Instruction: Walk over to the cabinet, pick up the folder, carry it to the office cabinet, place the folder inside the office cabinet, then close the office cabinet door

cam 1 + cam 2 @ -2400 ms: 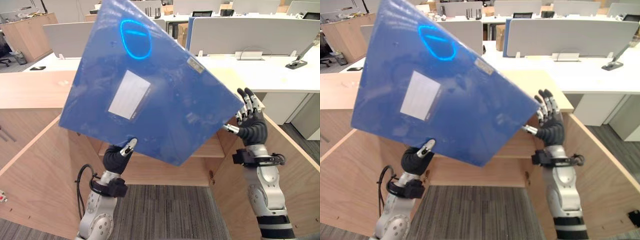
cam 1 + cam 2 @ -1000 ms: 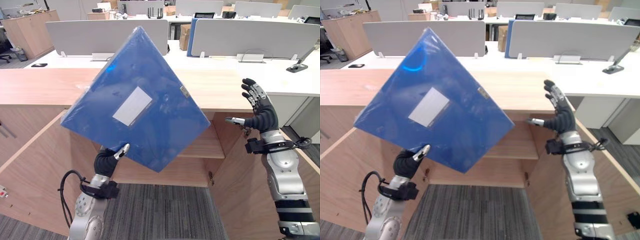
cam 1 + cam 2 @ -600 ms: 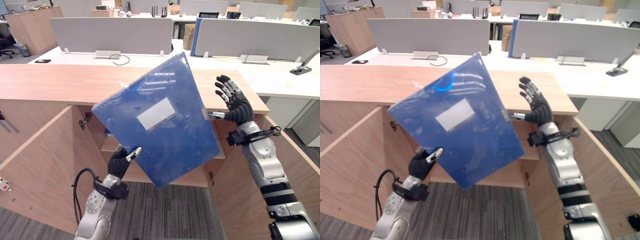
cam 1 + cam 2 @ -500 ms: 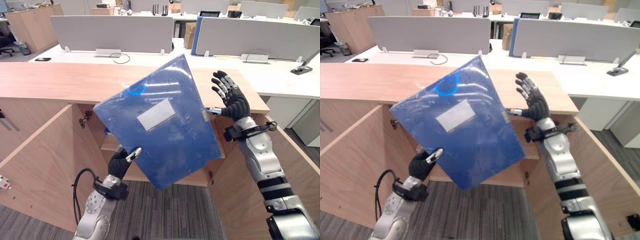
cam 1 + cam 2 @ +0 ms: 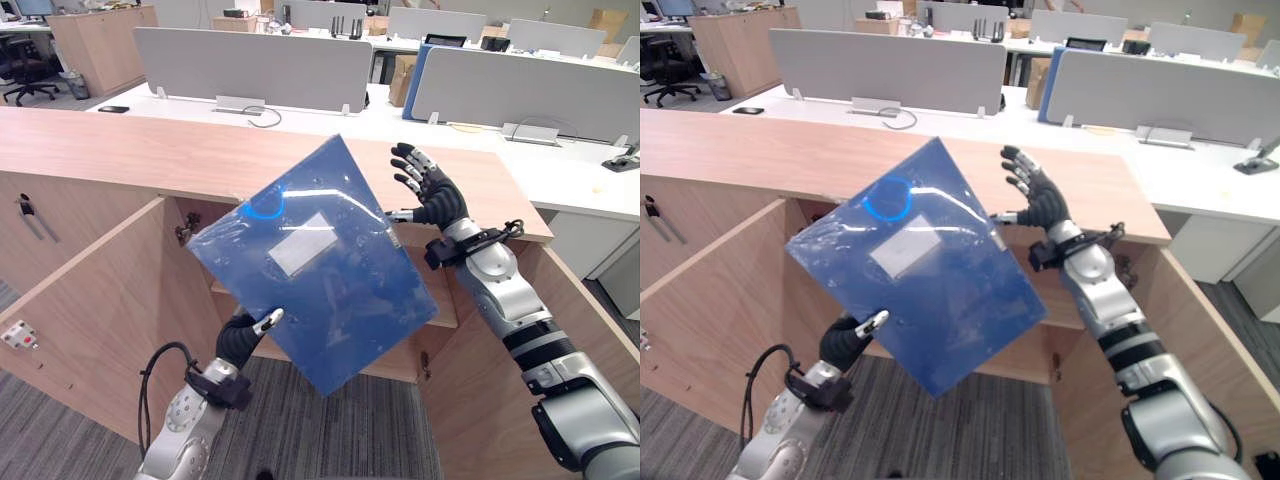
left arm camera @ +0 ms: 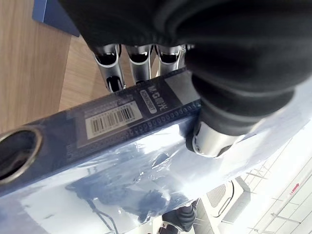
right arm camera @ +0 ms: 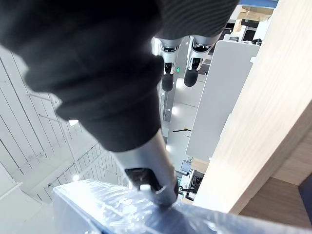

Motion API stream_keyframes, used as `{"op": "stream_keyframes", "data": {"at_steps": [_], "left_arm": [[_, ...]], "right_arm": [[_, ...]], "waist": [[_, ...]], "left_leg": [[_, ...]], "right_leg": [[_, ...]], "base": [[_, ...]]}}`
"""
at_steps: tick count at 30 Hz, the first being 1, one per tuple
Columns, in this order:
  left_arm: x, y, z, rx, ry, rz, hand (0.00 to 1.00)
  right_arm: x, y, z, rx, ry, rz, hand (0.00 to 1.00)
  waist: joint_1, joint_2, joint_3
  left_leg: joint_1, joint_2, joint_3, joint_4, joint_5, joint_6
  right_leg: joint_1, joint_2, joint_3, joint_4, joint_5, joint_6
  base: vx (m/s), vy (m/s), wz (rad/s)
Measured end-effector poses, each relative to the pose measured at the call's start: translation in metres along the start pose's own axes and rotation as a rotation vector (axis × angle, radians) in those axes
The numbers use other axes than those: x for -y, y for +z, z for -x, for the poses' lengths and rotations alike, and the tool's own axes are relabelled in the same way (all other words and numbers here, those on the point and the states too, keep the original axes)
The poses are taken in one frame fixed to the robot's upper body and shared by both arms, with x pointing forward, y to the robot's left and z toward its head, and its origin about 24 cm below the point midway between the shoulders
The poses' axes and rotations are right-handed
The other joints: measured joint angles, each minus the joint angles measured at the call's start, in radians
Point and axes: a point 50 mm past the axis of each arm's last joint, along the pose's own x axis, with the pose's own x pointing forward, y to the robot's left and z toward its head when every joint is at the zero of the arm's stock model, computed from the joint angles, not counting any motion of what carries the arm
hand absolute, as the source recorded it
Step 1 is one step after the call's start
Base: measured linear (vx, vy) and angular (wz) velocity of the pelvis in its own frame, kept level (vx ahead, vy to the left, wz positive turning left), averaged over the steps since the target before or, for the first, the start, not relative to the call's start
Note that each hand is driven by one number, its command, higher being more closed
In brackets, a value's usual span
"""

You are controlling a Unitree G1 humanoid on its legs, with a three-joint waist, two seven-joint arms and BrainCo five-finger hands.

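Note:
A blue folder (image 5: 320, 275) with a white label hangs tilted in front of the open office cabinet (image 5: 150, 150). My left hand (image 5: 245, 338) pinches its lower left edge, with the fingers (image 6: 141, 63) behind and the thumb (image 6: 214, 136) on the front. My right hand (image 5: 432, 195) is open with spread fingers at the folder's upper right edge. Its thumb (image 7: 146, 165) touches the plastic-wrapped folder (image 7: 122, 209). My right hand is at the height of the cabinet's top, my left hand lower.
The cabinet's left door (image 5: 90, 300) and right door (image 5: 590, 340) stand wide open, with a shelf (image 5: 445, 315) inside. Behind it stand white desks with grey screens (image 5: 250, 65) and a blue divider panel. Grey carpet (image 5: 380, 440) lies below.
The folder has come down and away from the camera, toward the cabinet opening. My right hand drew off, then came back to the folder's right edge. The view has also shifted.

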Motion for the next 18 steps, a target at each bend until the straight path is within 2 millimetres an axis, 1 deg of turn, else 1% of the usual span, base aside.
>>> {"op": "stream_keyframes", "data": {"at_steps": [6, 8, 10, 12, 13, 18], "left_arm": [[0.000, 0.000, 0.001, -0.012, -0.009, -0.025, 1.00], [0.000, 0.000, 0.001, -0.018, -0.014, -0.044, 1.00], [0.000, -0.001, 0.001, -0.023, -0.019, -0.069, 1.00], [0.000, 0.000, 0.001, -0.020, -0.015, -0.080, 1.00], [0.000, 0.000, 0.001, -0.017, -0.010, -0.083, 1.00], [0.000, 0.002, -0.001, 0.017, 0.011, -0.088, 1.00]], "right_arm": [[0.005, -0.002, 0.004, -0.023, 0.021, 0.034, 0.00], [0.008, -0.005, 0.010, -0.037, 0.023, 0.037, 0.00], [0.011, -0.008, 0.019, -0.038, -0.006, 0.034, 0.00], [0.011, -0.009, 0.023, -0.032, -0.024, 0.042, 0.00], [0.010, -0.009, 0.023, -0.027, -0.036, 0.046, 0.00], [0.009, -0.004, 0.022, 0.014, -0.085, 0.035, 0.00]], "waist": [[-0.001, 0.001, -0.003], [-0.001, 0.001, -0.004], [-0.002, 0.001, -0.004], [-0.003, 0.002, -0.004], [-0.008, 0.002, -0.004], [-0.008, 0.002, -0.004]], "left_leg": [[-0.002, 0.010, -0.001, 0.000, -0.002, -0.007], [-0.002, 0.011, -0.001, 0.000, -0.002, -0.008], [-0.002, 0.011, -0.001, 0.000, -0.002, -0.008], [-0.001, 0.011, 0.000, 0.000, -0.002, -0.008], [0.000, 0.011, 0.002, 0.000, -0.002, -0.008], [0.002, 0.011, 0.003, 0.000, -0.003, -0.008]], "right_leg": [[0.002, 0.009, -0.002, -0.009, 0.005, -0.005], [0.002, 0.010, -0.002, -0.009, 0.005, -0.005], [0.002, 0.009, -0.001, -0.009, 0.005, -0.005], [0.002, 0.009, 0.000, -0.009, 0.005, -0.005], [0.002, 0.009, 0.001, -0.009, 0.005, -0.005], [0.002, 0.009, 0.001, -0.006, 0.004, -0.004]], "base": [[0.00, 0.005, 0.00], [0.01, 0.017, 0.00], [0.01, 0.034, -0.01], [0.00, 0.041, -0.02], [-0.01, 0.050, -0.02], [-0.01, 0.041, 0.00]]}}
